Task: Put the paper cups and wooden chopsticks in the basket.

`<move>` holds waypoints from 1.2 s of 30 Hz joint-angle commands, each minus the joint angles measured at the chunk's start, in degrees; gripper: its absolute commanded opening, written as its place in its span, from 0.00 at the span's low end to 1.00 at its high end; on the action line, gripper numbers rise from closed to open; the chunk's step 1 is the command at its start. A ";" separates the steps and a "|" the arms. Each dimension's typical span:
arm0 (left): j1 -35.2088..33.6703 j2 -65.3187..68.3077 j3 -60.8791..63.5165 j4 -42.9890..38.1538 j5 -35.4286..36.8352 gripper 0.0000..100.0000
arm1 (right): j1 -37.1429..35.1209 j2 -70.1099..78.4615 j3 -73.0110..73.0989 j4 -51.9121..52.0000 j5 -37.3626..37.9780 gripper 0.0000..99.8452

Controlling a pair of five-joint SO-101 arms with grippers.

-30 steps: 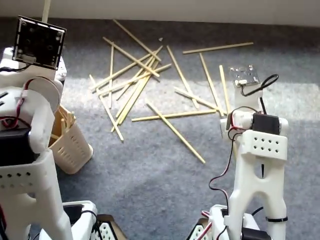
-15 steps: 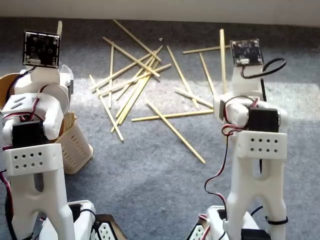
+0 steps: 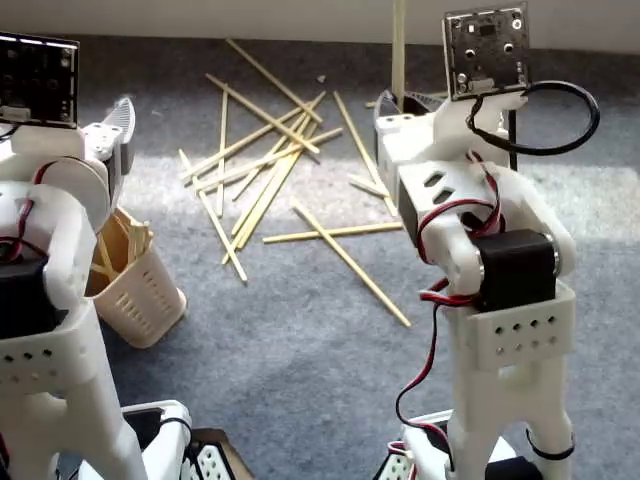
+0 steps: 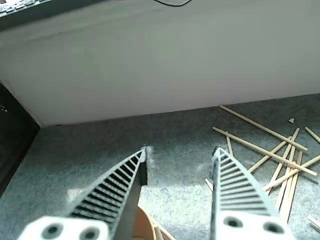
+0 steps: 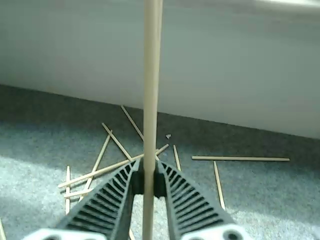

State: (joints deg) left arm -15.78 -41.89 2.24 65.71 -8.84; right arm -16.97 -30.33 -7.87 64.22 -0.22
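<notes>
The right arm has lifted up. Now the right hand (image 5: 148, 175) squeezes one stick (image 5: 151, 75), standing straight up above the bench (image 3: 300, 360). The left hand (image 4: 180, 152) is partly open, holding nothing, near the basket (image 3: 150, 290). Next, I think, the stick must go over and drop in.

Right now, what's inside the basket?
A few wooden chopsticks stand in the basket, poking above its rim. The left arm covers part of the opening, so the rest of the inside is hidden.
</notes>
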 commanded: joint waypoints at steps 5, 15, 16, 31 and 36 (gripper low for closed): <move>-6.46 -1.19 -12.97 2.90 0.62 0.23 | -8.31 -1.36 -2.77 -8.75 -6.95 0.01; -39.34 -1.19 -16.57 3.34 0.70 0.23 | -19.30 3.47 -2.15 -17.01 -7.38 0.01; -42.24 -1.19 -16.57 3.43 0.70 0.23 | -21.05 4.44 -2.24 -18.24 -7.38 0.01; -62.20 -1.10 18.68 -16.00 -9.93 0.23 | -34.07 18.33 -2.51 -29.32 -7.38 0.01; -61.93 -0.75 32.57 -23.82 -10.90 0.23 | -36.62 24.22 -3.30 -30.55 -7.03 0.01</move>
State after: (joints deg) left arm -77.76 -42.33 28.35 47.08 -18.51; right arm -52.31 -7.47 -8.04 35.38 -7.25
